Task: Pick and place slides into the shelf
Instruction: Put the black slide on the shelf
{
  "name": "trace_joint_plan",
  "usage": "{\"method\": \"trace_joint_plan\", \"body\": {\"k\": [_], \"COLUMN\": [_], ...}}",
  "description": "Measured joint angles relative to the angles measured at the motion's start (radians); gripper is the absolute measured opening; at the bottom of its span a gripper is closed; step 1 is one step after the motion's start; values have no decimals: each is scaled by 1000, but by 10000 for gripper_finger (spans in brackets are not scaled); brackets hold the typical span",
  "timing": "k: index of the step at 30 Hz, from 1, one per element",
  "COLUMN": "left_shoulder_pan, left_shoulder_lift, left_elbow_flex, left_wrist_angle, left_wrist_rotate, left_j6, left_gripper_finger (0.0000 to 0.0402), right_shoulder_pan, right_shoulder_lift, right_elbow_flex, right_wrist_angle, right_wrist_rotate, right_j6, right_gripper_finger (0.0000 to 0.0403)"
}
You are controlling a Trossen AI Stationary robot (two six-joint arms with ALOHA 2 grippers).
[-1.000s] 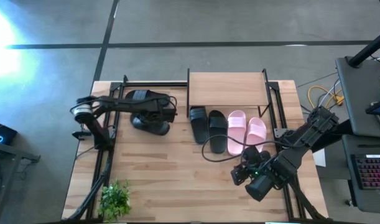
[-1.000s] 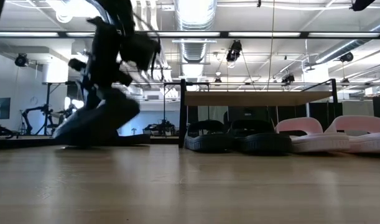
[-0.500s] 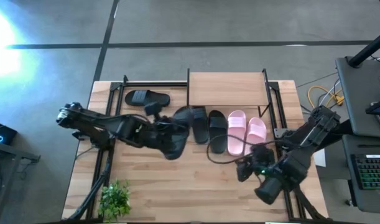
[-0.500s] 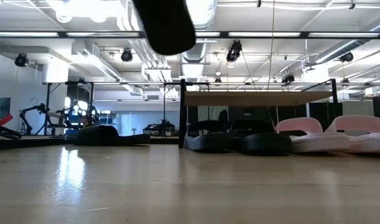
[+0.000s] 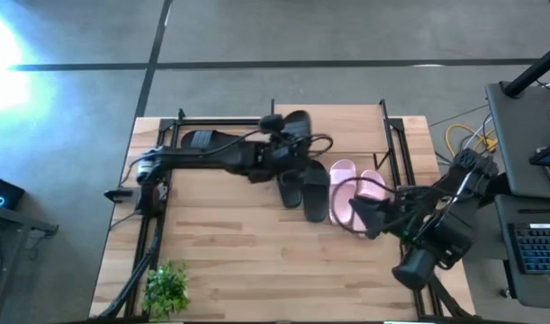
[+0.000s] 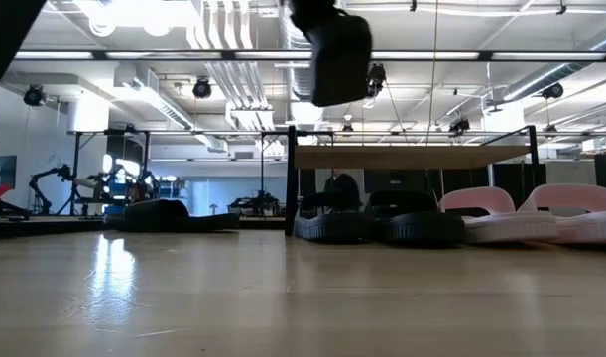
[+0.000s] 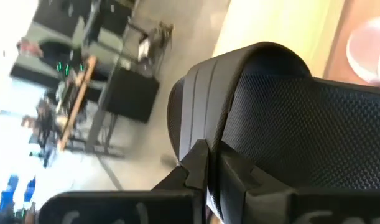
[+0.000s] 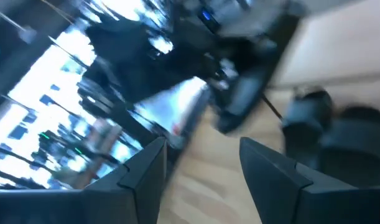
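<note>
The left gripper [image 5: 288,144] is clamped on a black slide [image 5: 295,124], holding it above the shelf [image 5: 347,126] top, probably to set it there. The right gripper [image 5: 363,216] is rising with fingers spread beside the pink slides [image 5: 356,191], which lie in front of the shelf next to a black pair [image 5: 303,184]. One black slide [image 5: 207,139] lies well apart.

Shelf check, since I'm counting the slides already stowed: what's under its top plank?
No slides that I can see under the shelf: two black slides and two pink slides lie in front of it. The plank doesn't hide the pink slides' far ends from above.
</note>
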State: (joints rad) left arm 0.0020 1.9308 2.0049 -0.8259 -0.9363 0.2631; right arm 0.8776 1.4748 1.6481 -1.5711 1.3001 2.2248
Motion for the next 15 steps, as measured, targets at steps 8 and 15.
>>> {"method": "trace_joint_plan", "body": {"k": [8,15], "left_shoulder_pan": [99,192], "left_shoulder_lift": [107,213], "left_elbow_flex": [11,27], "left_wrist_angle": [286,301], "left_wrist_rotate": [100,108], "left_j6": [206,268], "left_gripper_finger": [0,0], "right_shoulder_pan": [-1,-1], "right_shoulder_lift": [-49,-103], "right_elbow_flex": [121,267], "right_wrist_angle": [2,10], "right_wrist_rotate": [176,215], "right_j6": [-172,-483], "right_gripper_finger": [194,194]}}
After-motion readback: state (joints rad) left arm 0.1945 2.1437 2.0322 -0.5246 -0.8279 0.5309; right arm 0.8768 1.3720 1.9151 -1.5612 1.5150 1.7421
